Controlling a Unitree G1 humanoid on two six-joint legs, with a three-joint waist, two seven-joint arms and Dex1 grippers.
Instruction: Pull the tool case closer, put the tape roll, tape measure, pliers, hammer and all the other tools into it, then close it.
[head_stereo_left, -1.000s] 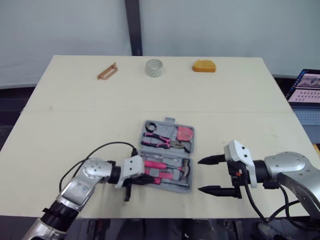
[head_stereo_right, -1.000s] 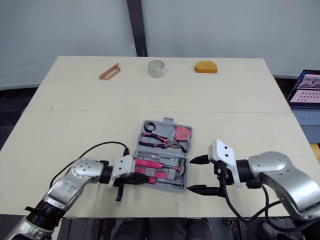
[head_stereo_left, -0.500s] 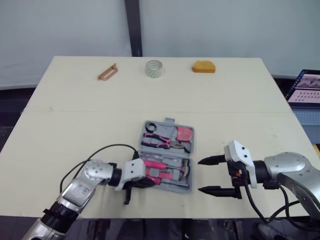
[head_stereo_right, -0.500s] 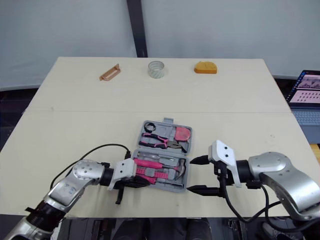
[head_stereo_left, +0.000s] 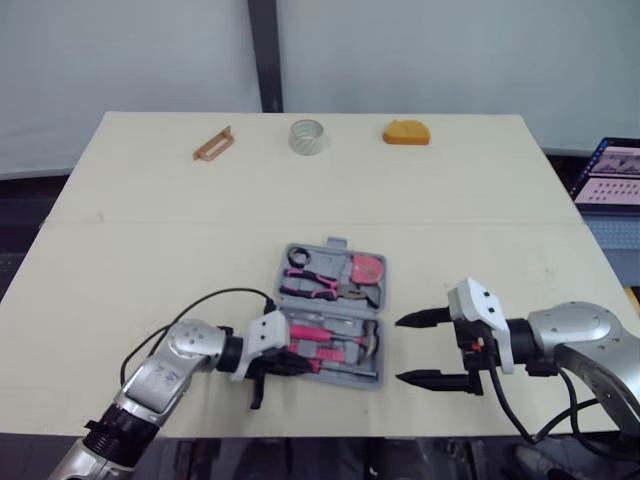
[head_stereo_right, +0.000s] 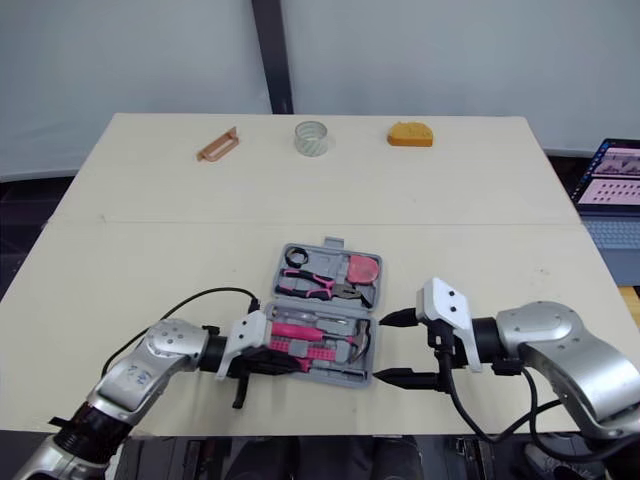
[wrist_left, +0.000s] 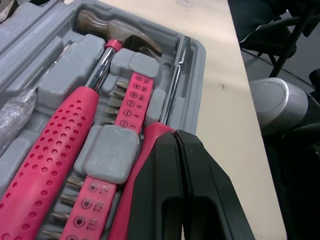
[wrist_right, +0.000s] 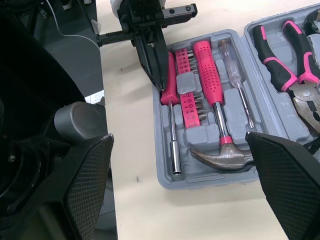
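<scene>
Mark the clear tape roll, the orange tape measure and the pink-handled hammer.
clear tape roll (head_stereo_left: 307, 144): left eye view, its near wall.
orange tape measure (head_stereo_left: 406, 132): left eye view, top of its body.
pink-handled hammer (wrist_right: 210, 85): right wrist view, pink grip.

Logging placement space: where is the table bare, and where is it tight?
Bare: the broad band between the tape roll, the tape measure and the tool case. Crowded: around the case, left pincer shut inside it, right pincer open beside it.
</scene>
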